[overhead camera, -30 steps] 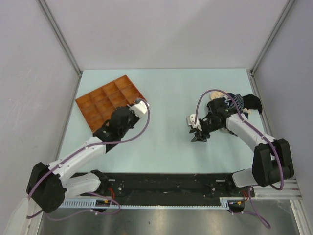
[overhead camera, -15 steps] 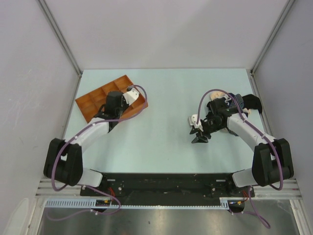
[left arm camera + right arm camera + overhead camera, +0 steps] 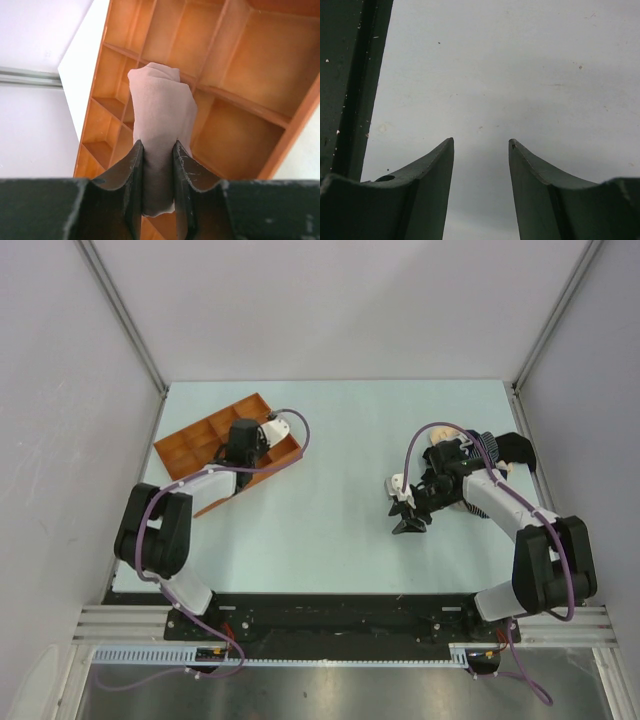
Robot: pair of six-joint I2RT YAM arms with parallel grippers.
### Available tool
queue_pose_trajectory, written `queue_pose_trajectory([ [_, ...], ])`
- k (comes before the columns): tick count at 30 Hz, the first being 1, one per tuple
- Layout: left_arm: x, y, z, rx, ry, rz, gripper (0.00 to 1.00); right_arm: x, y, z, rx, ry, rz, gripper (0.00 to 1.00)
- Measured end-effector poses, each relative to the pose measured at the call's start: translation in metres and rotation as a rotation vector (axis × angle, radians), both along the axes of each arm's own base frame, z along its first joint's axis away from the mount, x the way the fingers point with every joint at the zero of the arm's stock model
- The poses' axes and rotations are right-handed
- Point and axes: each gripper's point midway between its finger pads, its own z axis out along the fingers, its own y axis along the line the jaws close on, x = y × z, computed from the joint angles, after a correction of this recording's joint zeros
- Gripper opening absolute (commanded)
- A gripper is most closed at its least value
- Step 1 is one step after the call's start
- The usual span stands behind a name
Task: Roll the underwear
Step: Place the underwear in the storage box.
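Note:
A rolled pale pink-beige underwear [image 3: 160, 107] sticks out from my left gripper [image 3: 157, 145], which is shut on it. The roll hangs just above the compartments of the orange tray [image 3: 240, 135]. From above, the left gripper [image 3: 240, 437] sits over the middle of the tray [image 3: 185, 448]. My right gripper [image 3: 408, 524] points down at bare table right of centre. Its jaws [image 3: 481, 142] stand open with nothing between them. More underwear lies in a pile behind the right arm: a navy striped piece [image 3: 487, 445], a black piece [image 3: 520, 450] and a cream piece [image 3: 437, 453].
The tray lies at an angle at the back left, close to the left wall post. Grey walls close the table in on three sides. The right arm's forearm reaches across in front of the pile.
The left arm has swung from the tray's near right edge back over the tray, carrying the roll. The right arm has stayed put.

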Motion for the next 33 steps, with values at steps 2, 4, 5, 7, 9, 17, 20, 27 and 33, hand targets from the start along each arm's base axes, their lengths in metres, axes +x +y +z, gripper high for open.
queue_pose_trajectory([
  [2,0.005,-0.001,0.000,0.003,-0.008,0.000,0.00,0.000,0.000,-0.002,-0.002,0.005,0.000,0.52],
  [4,0.008,-0.001,-0.002,0.006,-0.010,0.001,0.00,0.000,0.000,-0.003,-0.003,0.010,0.000,0.52],
  [5,0.008,-0.001,-0.004,0.007,-0.007,0.001,0.00,0.000,-0.001,-0.003,-0.004,0.012,-0.001,0.52],
  [7,0.008,-0.001,-0.009,0.009,0.002,0.000,0.00,0.000,-0.001,-0.004,-0.005,0.018,-0.001,0.52],
  [9,0.008,-0.001,-0.013,0.011,0.011,0.001,0.00,-0.001,-0.001,-0.005,-0.006,0.022,0.000,0.52],
  [17,0.007,-0.002,-0.020,-0.016,0.025,0.018,0.00,-0.004,-0.001,-0.005,-0.004,0.037,0.000,0.52],
  [20,0.005,-0.004,-0.024,-0.038,0.039,0.026,0.00,-0.004,-0.002,-0.005,-0.003,0.042,-0.001,0.52],
  [27,0.002,-0.006,-0.035,-0.075,0.064,0.050,0.00,-0.005,-0.004,-0.004,0.007,0.050,-0.006,0.52],
  [33,0.002,-0.008,-0.040,-0.097,0.098,0.066,0.00,-0.004,-0.005,-0.002,0.011,0.049,-0.008,0.52],
])
